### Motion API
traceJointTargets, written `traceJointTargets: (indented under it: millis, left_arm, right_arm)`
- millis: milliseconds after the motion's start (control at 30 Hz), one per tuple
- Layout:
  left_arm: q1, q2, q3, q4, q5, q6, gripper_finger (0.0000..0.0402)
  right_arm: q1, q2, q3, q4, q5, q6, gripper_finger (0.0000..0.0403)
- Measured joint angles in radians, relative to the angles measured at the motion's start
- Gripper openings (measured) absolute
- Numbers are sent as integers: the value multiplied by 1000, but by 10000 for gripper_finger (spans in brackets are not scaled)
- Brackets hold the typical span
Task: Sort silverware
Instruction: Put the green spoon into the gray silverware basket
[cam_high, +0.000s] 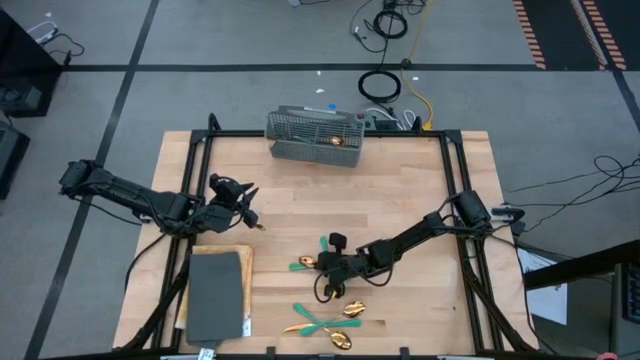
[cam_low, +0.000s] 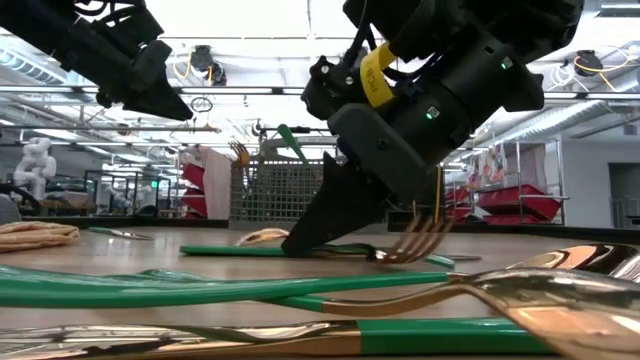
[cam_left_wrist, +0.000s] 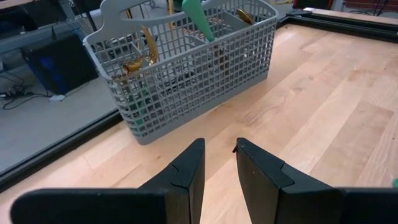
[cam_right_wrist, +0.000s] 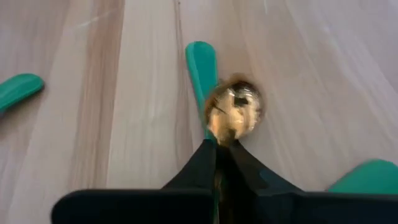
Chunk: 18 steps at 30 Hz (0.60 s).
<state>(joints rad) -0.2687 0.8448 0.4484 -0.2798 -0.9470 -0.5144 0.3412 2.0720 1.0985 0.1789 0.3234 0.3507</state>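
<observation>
- Right gripper (cam_high: 327, 264) low over the tabletop (cam_high: 420, 190) middle, jaws pinched on a gold spoon (cam_right_wrist: 233, 112) with teal handle.
- More silverware (cam_high: 330, 322) scattered just beside and nearer the front edge.
- Left gripper (cam_left_wrist: 217, 163) raised, jaws slightly spread, empty, facing the grey basket (cam_high: 316, 137) holding several pieces.

spoon (cam_right_wrist: 233, 115) blurred, handle hidden between right claw (cam_right_wrist: 219, 163) fingers | basket (cam_left_wrist: 186, 68) top cut off
</observation>
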Motion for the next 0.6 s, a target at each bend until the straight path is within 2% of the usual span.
traceJointTargets:
  millis: [400,600]
  left_arm:
    - [0,0,0,-1,0,-1,99]
    - [0,0,0,-4,0,-1,99]
  right_arm:
    - [8,-120,-3,25,58,-136,1]
    - [9,-185,-2,68,276,-314,0]
